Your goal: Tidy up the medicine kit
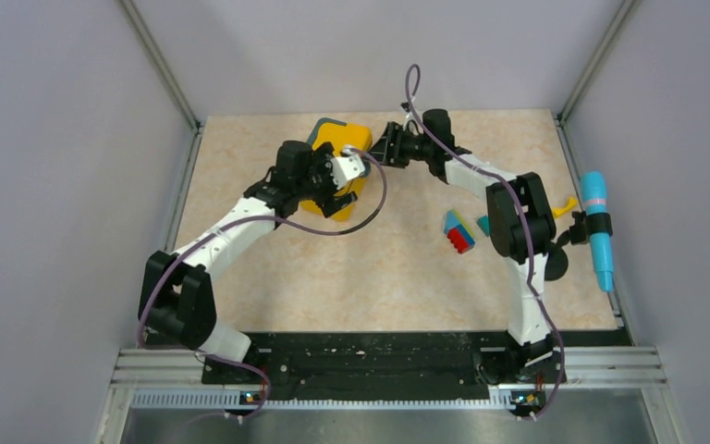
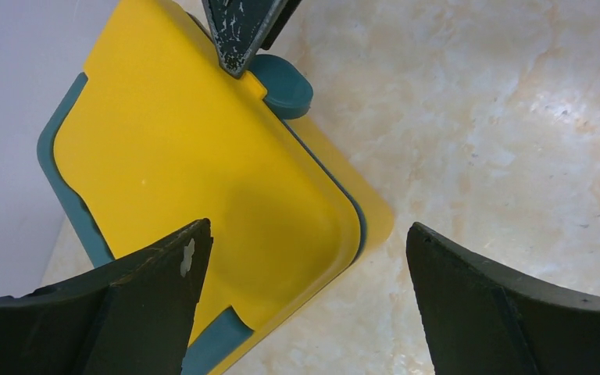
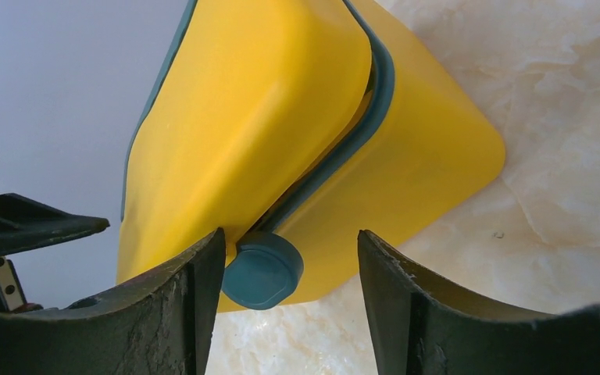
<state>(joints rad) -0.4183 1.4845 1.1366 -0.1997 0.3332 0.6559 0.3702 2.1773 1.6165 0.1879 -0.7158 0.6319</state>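
Top view: the medicine kit (image 1: 351, 137) is placed at the far centre of the table (image 1: 379, 277), between the left gripper (image 1: 345, 181) and the right gripper (image 1: 384, 148).
Left wrist view: the left jaws are spread wide over the yellow lid (image 2: 203, 156); nothing is gripped.
Right wrist view: the right jaws are set partly apart around the teal latch (image 3: 262, 269), which is not pinched.
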